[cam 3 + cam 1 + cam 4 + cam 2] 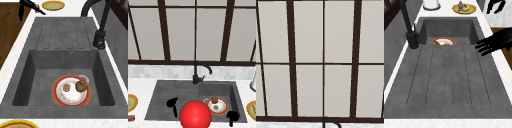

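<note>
Nearest the front camera we see a big red ball (195, 115), sitting low in the middle of the picture and covering part of the sink's front edge. Just left of the red ball, the left hand (172, 102) hangs over the ribbed draining board (165, 92) of the dark grey sink (233, 87), fingers straight and pointing forward, holding nothing. From the left side we see this same hand reaching in over the front rim with its fingers stretched out straight, above the board and not touching it.

The right hand (232, 116) hovers at the front right corner of the sink, well above and in front of the plate (224, 108); we cannot tell whether its fingers are curled or loose.

The plate, red-rimmed with a white centre, lies flat on the floor of the basin, beside the drain. On it we see 2 bits of food: a brown round piece (81, 85) and a smaller orange one (66, 87), near each other.

The black tap (199, 71) stands behind the sink. On the white counter, 1 yellow dish (131, 102) lies at the left and 1 more (251, 108) at the right.
</note>
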Controlling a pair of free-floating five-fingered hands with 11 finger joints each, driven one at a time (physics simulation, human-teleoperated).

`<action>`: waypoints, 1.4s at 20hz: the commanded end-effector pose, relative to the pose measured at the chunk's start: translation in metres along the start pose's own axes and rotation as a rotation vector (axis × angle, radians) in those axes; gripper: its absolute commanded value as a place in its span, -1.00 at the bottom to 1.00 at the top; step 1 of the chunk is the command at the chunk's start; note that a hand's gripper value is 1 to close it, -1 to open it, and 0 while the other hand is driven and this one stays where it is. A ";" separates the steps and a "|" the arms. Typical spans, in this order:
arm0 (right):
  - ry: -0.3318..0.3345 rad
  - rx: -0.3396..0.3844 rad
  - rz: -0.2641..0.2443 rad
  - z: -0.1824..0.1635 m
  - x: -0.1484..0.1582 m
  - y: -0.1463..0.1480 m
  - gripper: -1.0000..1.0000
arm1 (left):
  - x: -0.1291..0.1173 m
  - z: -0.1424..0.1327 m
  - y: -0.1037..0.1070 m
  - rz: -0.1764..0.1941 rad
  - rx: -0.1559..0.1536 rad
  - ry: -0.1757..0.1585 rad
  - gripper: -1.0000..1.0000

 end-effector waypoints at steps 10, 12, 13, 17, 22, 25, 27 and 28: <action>0.000 0.000 0.000 0.000 0.000 0.000 0.00 | 0.071 0.066 -0.027 -0.019 -0.001 -0.003 -1.00; 0.000 0.000 0.000 0.000 0.000 0.000 0.00 | 0.064 0.056 -0.018 -0.031 -0.024 -0.010 -1.00; 0.000 0.000 0.000 0.000 0.000 0.000 0.00 | 0.061 0.061 -0.018 0.006 0.013 0.003 -1.00; 0.000 0.000 0.000 0.000 0.000 0.000 0.00 | 0.063 0.062 -0.019 -0.008 -0.003 0.006 -1.00; 0.000 0.000 0.000 0.000 0.000 0.000 0.00 | 0.063 0.064 -0.018 -0.016 0.009 0.024 -1.00; -0.066 -0.016 0.031 0.001 0.006 0.001 -1.00 | 0.063 0.063 -0.019 -0.014 -0.015 0.001 0.00; -0.072 -0.012 0.034 0.001 0.007 0.001 -1.00 | 0.063 0.063 -0.019 -0.023 -0.013 0.002 0.00; -0.084 -0.008 0.040 0.001 0.010 0.002 -1.00 | 0.063 0.063 -0.019 -0.027 -0.010 0.004 0.00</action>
